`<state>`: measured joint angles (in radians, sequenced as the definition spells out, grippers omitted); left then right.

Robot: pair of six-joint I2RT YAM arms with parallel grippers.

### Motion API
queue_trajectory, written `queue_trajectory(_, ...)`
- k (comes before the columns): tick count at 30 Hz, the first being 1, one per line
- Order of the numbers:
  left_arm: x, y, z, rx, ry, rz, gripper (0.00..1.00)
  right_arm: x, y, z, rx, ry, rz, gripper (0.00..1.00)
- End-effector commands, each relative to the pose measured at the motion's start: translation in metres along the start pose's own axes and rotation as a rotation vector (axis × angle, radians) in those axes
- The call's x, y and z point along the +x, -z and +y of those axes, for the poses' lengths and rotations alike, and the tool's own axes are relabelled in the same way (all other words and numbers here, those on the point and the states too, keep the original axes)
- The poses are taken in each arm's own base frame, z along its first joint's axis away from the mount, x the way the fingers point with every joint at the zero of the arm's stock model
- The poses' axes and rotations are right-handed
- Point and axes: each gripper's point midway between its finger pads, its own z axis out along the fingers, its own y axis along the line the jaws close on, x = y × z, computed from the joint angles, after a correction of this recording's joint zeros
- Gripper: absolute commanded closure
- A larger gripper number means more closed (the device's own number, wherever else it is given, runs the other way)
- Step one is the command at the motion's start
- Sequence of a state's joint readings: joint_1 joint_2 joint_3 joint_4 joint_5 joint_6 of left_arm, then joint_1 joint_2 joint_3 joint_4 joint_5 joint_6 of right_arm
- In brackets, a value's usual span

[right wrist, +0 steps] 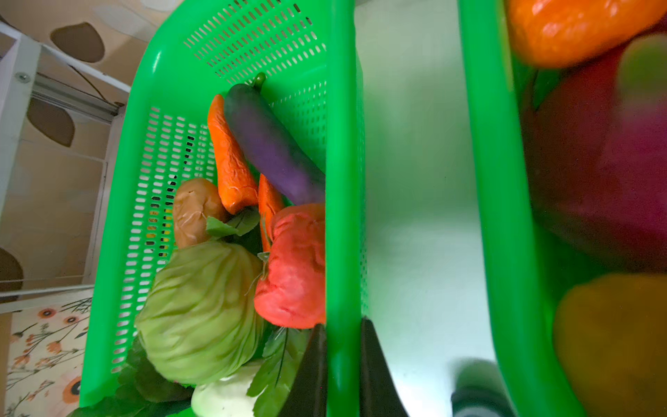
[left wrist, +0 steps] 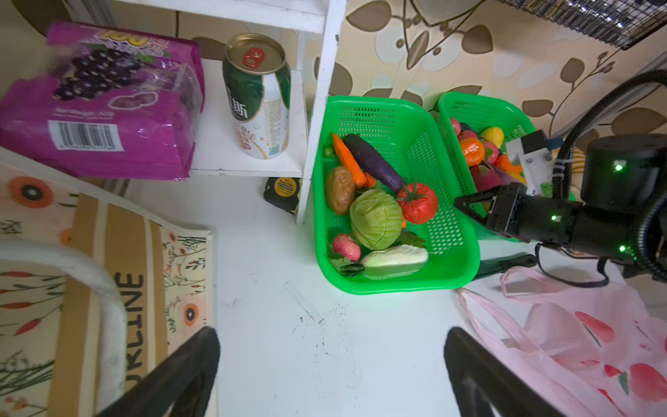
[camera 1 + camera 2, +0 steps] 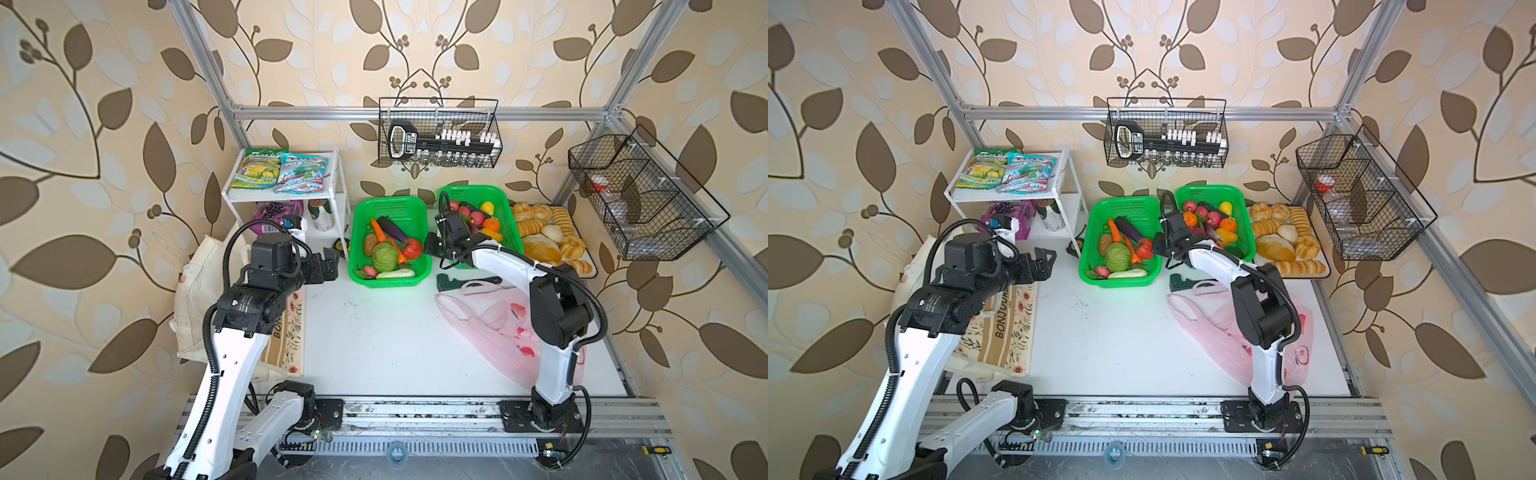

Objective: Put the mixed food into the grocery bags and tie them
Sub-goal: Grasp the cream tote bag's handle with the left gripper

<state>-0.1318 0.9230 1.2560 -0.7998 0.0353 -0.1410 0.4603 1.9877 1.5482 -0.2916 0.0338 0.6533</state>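
Canvas tote (image 3: 1000, 328) slumped on counter (image 3: 395, 340), far left. Left hand (image 3: 1047, 261) spread wide, empty. Cabbage (image 2: 375, 218), potato (image 2: 339, 189), tomato (image 2: 418, 202) lodged in green basket (image 2: 397, 285): judged light, squashy, best taken across middle. Right hand (image 1: 343, 346) pinched on basket wall.

Lab rig: aluminium frame (image 3: 415, 113), wallpaper panels (image 3: 104, 124).

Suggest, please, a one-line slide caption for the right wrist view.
Right gripper shut on the green basket's wall, with red tomato, green cabbage and brown potato inside.
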Motion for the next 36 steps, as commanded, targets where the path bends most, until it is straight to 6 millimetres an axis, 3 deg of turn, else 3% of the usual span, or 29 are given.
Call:
queue_trajectory(1,-0.030,0.014,0.017,-0.126,-0.095,-0.103,0.01,-0.023,0.001,-0.028,0.085,0.057,-0.008,0.94)
queue_trajectory(7,-0.052,0.006,0.048,-0.332,-0.125,-0.122,0.01,-0.049,-0.010,-0.036,0.053,0.085,-0.010,0.86)
queue_trajectory(11,-0.056,0.003,0.060,-0.420,-0.170,-0.087,0.01,-0.056,-0.014,-0.037,0.054,0.133,0.004,0.61)
queue_trajectory(16,-0.045,0.011,0.084,-0.561,-0.161,-0.011,0.01,-0.063,-0.001,-0.018,-0.023,0.175,-0.022,0.45)
queue_trajectory(19,-0.034,0.019,0.099,-0.632,-0.140,0.016,0.01,-0.073,0.022,-0.001,-0.070,0.213,-0.051,0.44)
queue_trajectory(23,-0.015,0.025,0.121,-0.710,-0.084,0.089,0.01,-0.079,0.042,0.004,-0.069,0.234,-0.078,0.42)
queue_trajectory(26,0.002,0.026,0.134,-0.721,-0.026,0.139,0.01,-0.073,0.079,0.009,-0.143,0.253,-0.120,0.41)
queue_trajectory(30,0.011,0.031,0.152,-0.791,0.022,0.116,0.01,-0.064,0.075,-0.020,-0.090,0.160,-0.096,0.42)
queue_trajectory(36,0.023,0.021,0.170,-0.836,0.058,0.160,0.01,-0.048,0.052,-0.020,-0.134,0.130,-0.019,0.44)
